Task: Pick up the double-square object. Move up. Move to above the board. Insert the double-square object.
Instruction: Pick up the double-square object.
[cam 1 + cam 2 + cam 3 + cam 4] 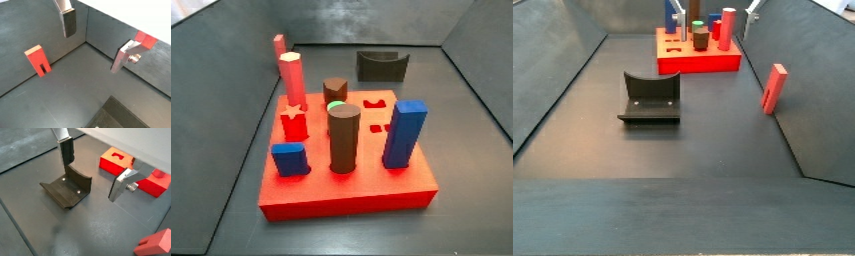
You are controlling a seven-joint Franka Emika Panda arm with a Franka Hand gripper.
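Claw (93, 42) hangs open, well apart from double-square object (37, 61).

double-square object (775, 88): slim salmon-red bar, upright against the wall (3 o'clock of floor) | board (700, 61): thick red block, pegs standing, 12 o'clock | gripper (95, 173): above floor, empty

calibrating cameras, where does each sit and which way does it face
Wrist view: on the arm, looking down past the open hand over the floor at the bar.
Wrist view: same mount, facing block and board; fingers show.
Side view: by the board, facing bar and block; no robot.
Side view: far end, high, facing board; robot's fingers show.
Side views share bar, board, block.
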